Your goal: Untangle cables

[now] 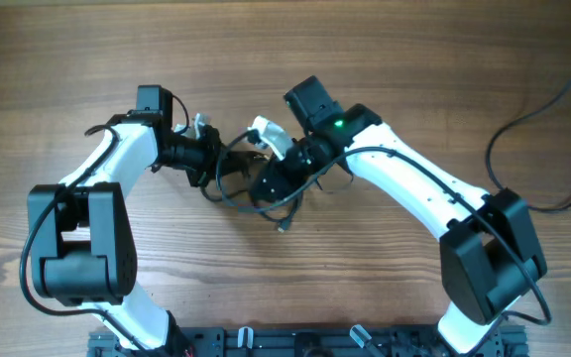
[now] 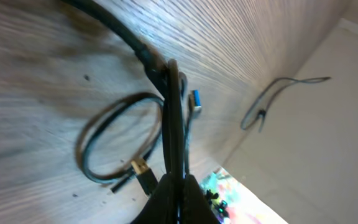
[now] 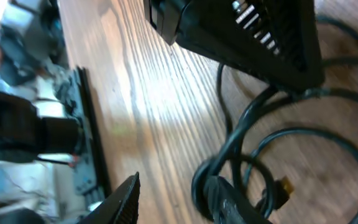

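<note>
Plainly the cables [image 1: 234, 195], thin black flexible cords with small plug ends, lie as one knotted bundle in the middle of the pale wooden table [image 1: 385, 59], between the two white arms; the left gripper [image 1: 214, 159] has its black fingers pressed together on one cord at the bundle's left edge; the right gripper [image 1: 266, 183] sits over the knot with its fingers apart, bare wood showing between them, and I see nothing clamped there.

I'd judge the job early: one strand pinned, the knot not yet opened; the next move calls for the left gripper to open and let go of its cord.

From above, the arms hide most of the knot; the left wrist view shows a loose loop [image 2: 123, 102] with a gold plug [image 2: 142, 168] and a blue plug [image 2: 194, 99]; the right wrist view shows cords [image 3: 238, 127] curling beside one finger; a thicker black wire [image 1: 548, 94] lies well apart at the right.
</note>
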Robot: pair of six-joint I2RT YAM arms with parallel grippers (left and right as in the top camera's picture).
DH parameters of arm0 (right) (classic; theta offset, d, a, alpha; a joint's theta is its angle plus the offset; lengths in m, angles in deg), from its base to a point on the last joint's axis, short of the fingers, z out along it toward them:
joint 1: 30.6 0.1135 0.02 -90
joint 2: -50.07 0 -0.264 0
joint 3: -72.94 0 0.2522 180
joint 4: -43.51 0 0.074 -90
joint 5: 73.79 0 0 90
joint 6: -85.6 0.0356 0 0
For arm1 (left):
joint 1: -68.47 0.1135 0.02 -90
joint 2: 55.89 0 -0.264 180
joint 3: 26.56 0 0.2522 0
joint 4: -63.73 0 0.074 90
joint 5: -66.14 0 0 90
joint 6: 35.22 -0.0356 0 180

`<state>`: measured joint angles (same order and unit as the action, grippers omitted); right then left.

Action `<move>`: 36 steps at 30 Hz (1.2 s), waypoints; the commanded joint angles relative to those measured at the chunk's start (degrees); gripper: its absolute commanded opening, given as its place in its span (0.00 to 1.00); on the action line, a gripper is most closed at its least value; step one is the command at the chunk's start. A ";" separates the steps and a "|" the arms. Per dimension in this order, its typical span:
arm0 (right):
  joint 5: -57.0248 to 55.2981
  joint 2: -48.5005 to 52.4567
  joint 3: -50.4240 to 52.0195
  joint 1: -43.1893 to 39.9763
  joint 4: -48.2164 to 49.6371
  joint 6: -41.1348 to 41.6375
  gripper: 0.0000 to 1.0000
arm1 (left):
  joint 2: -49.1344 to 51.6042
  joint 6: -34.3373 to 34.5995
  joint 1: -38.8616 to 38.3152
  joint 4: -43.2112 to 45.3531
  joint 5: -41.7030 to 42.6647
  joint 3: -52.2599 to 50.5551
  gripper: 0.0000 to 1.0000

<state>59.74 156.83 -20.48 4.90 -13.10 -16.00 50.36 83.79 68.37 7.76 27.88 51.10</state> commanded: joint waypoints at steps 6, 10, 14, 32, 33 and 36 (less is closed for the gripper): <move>-9.88 -0.81 -0.48 -0.28 -2.43 -19.50 0.36 | -0.17 -1.62 0.13 -0.46 5.64 -0.13 0.04; -11.52 -0.81 -0.48 -0.79 -3.82 -19.91 0.40 | -0.17 -1.55 0.37 -0.48 5.22 -0.13 0.04; -10.93 -0.83 -0.70 -0.76 -4.09 -19.58 0.34 | -0.17 -1.29 0.37 -0.26 3.67 -0.13 0.04; -15.89 -0.68 0.66 -0.57 -6.01 -13.75 0.39 | -0.17 2.97 0.39 1.31 -21.27 -0.13 0.22; -14.01 -0.59 1.95 -0.26 -3.98 -13.73 0.39 | -0.17 2.91 0.39 1.20 -21.92 -0.13 0.43; -10.51 -0.59 4.28 0.26 0.02 -13.33 0.39 | -0.20 2.38 1.27 -0.39 -22.38 0.37 0.71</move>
<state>45.32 156.83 -18.36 4.49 -15.04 -29.74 50.36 86.04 68.44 8.85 8.69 51.10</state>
